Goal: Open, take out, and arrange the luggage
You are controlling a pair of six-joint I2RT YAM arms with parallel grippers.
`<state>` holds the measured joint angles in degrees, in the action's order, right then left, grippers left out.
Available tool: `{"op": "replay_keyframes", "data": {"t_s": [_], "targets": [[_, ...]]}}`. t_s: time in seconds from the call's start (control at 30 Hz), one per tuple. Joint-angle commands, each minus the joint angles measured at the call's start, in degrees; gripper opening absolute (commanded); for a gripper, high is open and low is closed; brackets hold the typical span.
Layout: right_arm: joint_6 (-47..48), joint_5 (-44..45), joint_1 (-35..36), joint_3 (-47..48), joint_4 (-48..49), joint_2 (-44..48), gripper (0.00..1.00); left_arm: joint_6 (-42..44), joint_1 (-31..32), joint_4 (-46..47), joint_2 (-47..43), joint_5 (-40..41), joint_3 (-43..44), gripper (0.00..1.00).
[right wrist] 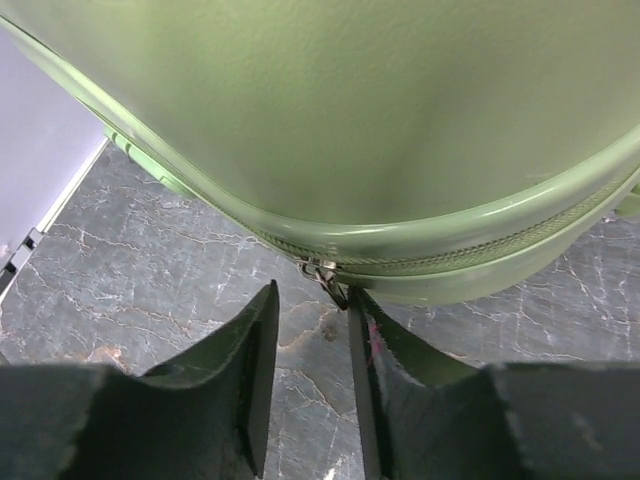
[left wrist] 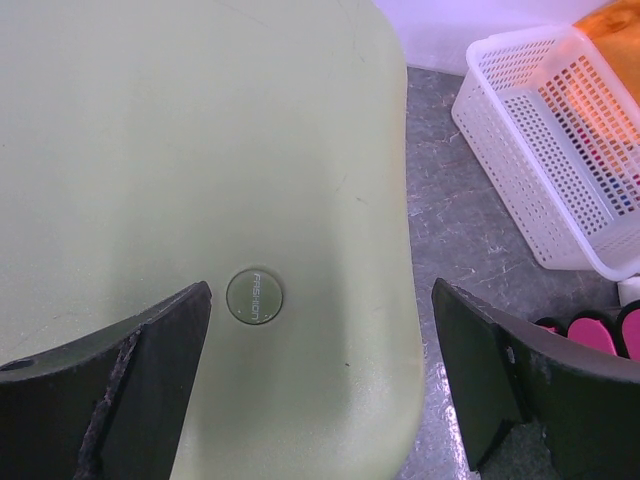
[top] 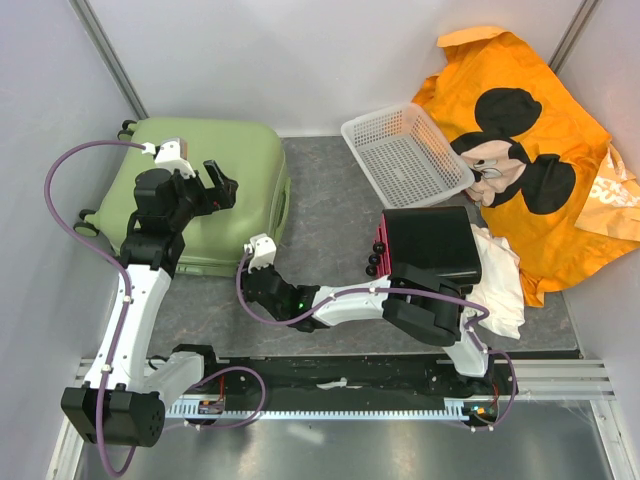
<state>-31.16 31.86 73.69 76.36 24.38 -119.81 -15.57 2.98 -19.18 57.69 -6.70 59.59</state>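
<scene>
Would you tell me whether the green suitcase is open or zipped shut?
Shut: the luggage lies flat with both shells together, and its zipper runs closed along the seam.

A white basket sits beside an orange cartoon-mouse cloth; a black box touches, perhaps, white fabric.

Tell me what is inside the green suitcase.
Nothing inside shows. The suitcase lies shut, its zipper closed along the seam, so only the pale green outside is visible. Whatever it holds is covered.
</scene>
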Motion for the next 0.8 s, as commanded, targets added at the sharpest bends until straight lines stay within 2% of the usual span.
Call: {"op": "replay_keyframes", "data": {"t_s": [0.0, 0.13, 0.23, 0.33, 0.37, 0.77], "targets": [[0.56, 1.63, -0.21, 2.92, 3.04, -0.69, 0.39, -0.34, -0.26, 2.3, -1.18, -1.47, -0.44, 0.98], [1.45, 3.2, -0.3, 3.45, 3.04, -0.95, 0.35, -0.42, -0.26, 2.31, -1.0, -1.74, -0.44, 0.98], [1.1, 3.74, -0.83, 3.45, 2.34, -1.04, 0.28, -0.51, -0.26, 2.39, -0.83, -1.83, -0.53, 0.98], [0.57, 4.35, -1.53, 2.22, 2.42, -0.34, 0.1, -0.51, -0.26, 2.39, -0.65, -2.09, -0.62, 0.98], [0.57, 5.22, -1.88, 1.17, 2.43, -0.08, 0.01, -0.51, -0.17, 2.48, -0.48, -2.09, -0.62, 0.98], [1.89, 10.33, -3.64, -10.52, 3.74, 9.41, 0.0, -0.86, -0.17, 2.39, 1.11, -2.71, -0.62, 0.98]]}}
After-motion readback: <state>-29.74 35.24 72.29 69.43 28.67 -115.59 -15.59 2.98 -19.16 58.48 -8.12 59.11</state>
